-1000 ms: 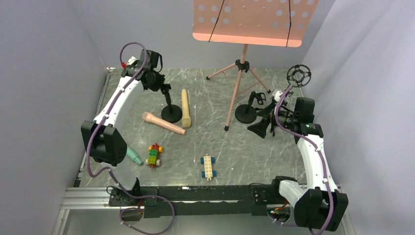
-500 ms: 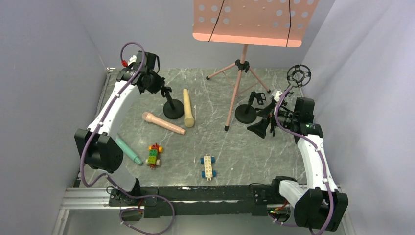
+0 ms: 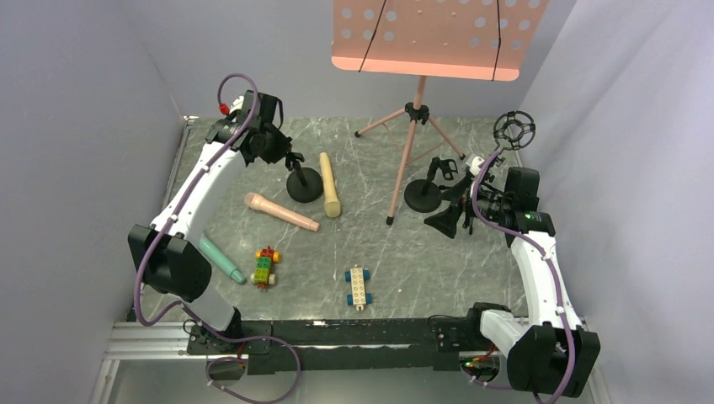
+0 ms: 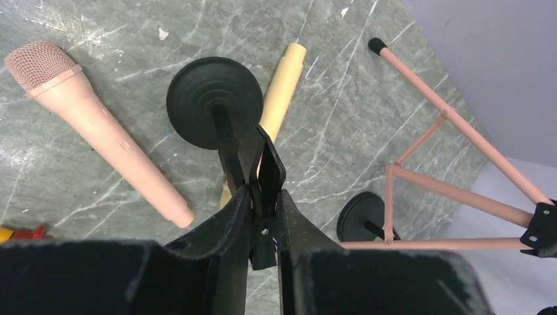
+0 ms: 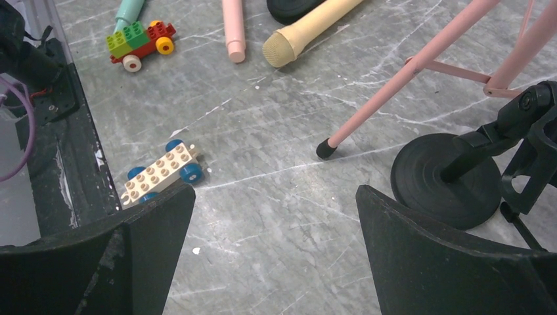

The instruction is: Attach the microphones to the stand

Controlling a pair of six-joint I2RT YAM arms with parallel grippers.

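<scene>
My left gripper is shut on the clip at the top of a small black microphone stand, whose round base rests on the table. The pale yellow microphone lies against that base on its right. The pink microphone lies to its left front. The teal-green microphone lies by the left arm. My right gripper is open and empty beside a second black stand.
A pink music stand tripod stands mid-back, one foot near my right gripper. A colourful brick car and a white-and-blue brick car sit near the front. A black shock mount stands at the back right.
My left gripper has moved right and slightly to the front with the stand's clip in it. The stand's base slid right and pushed the pale yellow microphone right. The right arm has not moved.
</scene>
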